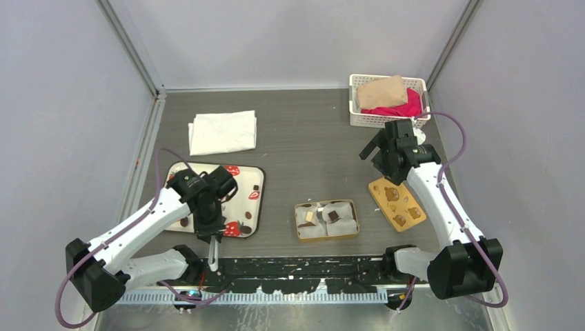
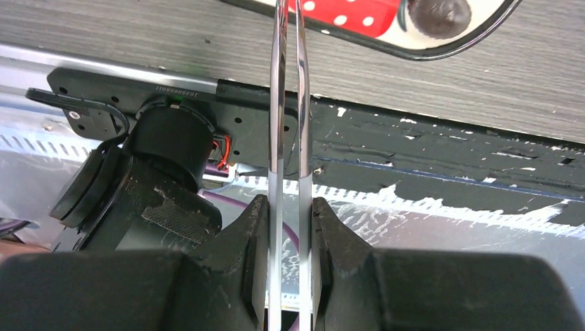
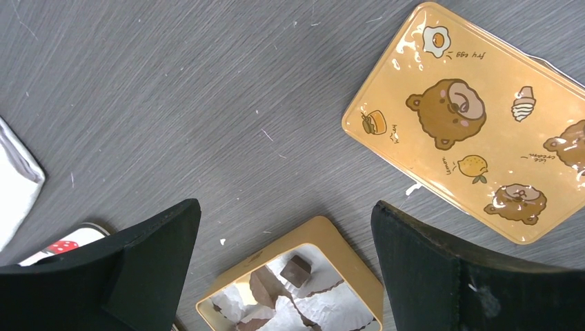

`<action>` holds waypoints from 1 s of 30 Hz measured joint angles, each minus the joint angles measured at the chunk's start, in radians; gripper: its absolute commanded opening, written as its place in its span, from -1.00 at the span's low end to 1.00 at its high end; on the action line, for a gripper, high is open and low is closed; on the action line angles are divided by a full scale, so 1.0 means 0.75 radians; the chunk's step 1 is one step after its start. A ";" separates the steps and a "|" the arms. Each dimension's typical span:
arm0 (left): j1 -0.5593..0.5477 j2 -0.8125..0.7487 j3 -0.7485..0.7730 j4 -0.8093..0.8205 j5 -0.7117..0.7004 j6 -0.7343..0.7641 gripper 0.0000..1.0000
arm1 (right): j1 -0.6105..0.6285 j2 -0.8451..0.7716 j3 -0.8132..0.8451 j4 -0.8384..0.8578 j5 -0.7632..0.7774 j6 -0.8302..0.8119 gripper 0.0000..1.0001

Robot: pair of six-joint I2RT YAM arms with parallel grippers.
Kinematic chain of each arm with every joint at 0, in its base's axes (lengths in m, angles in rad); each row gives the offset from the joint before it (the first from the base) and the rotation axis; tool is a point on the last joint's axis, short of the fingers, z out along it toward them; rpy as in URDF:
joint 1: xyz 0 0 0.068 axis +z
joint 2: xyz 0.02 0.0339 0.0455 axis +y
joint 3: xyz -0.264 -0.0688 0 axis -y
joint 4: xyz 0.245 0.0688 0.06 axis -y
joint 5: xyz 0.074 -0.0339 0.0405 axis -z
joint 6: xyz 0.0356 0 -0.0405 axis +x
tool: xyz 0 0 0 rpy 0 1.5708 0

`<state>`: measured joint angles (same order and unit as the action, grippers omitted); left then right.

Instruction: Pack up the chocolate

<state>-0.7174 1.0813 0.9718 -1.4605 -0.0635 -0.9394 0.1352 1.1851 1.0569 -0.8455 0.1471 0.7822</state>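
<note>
Small dark chocolates [image 1: 256, 187] lie on a white strawberry-print tray [image 1: 243, 176]; one round dark piece [image 2: 439, 14] shows at the tray's edge in the left wrist view. An open golden tin [image 1: 326, 234] holds white paper cups and a square dark chocolate [image 1: 332, 216], which also shows in the right wrist view [image 3: 295, 270]. My left gripper [image 1: 209, 234] [image 2: 290, 207] is shut on metal tongs [image 2: 290, 124] at the tray's near edge; their tips are out of view. My right gripper [image 1: 376, 148] [image 3: 284, 207] is open and empty, above the table behind the lid.
The golden-yellow bear lid [image 1: 396, 203] [image 3: 476, 131] lies flat to the right of the tin. A white basket [image 1: 355, 103] with cloths stands at the back right. A folded white cloth [image 1: 223, 131] lies at the back left. The black mounting strip [image 2: 448, 145] runs along the near edge.
</note>
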 measured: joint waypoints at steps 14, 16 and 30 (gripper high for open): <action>-0.001 -0.136 -0.091 -0.013 0.109 -0.034 -0.62 | 0.000 0.022 0.001 0.029 -0.018 -0.012 0.99; -0.001 -0.144 -0.114 -0.013 0.133 -0.031 -0.55 | 0.000 0.027 0.001 0.034 -0.021 -0.012 0.98; -0.001 -0.017 -0.167 0.125 0.152 0.016 -0.24 | 0.000 0.037 0.001 0.042 -0.031 -0.012 0.99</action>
<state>-0.7181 1.0687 0.8467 -1.3670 0.0502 -0.9276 0.1352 1.2129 1.0576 -0.8143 0.1242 0.7734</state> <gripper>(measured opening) 0.385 0.993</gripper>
